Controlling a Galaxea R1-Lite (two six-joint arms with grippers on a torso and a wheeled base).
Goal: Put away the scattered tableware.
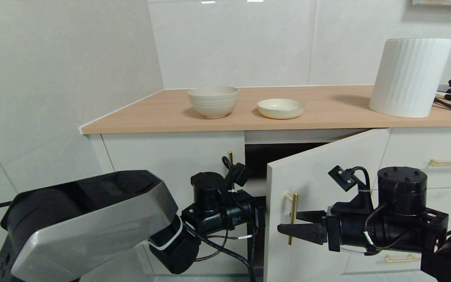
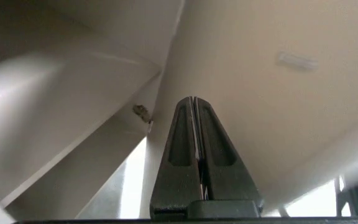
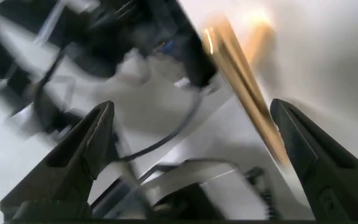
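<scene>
While the bowl and the shallow dish sit on the counter in the upper middle of the head view, well apart from both claws, the danger lies lower. If the open door swings shut, it could pinch the left arm, which is tucked into the cupboard gap at lower centre. The right claw, lower right, points level at the brass handle, fingers spread and gripping nothing.

In the left wrist view, the left claw is pinched closed and empty, close to a pale panel.

In the right wrist view, the brass handle runs between the right claw's parted fingers. A glancing closure might slip off it.
</scene>
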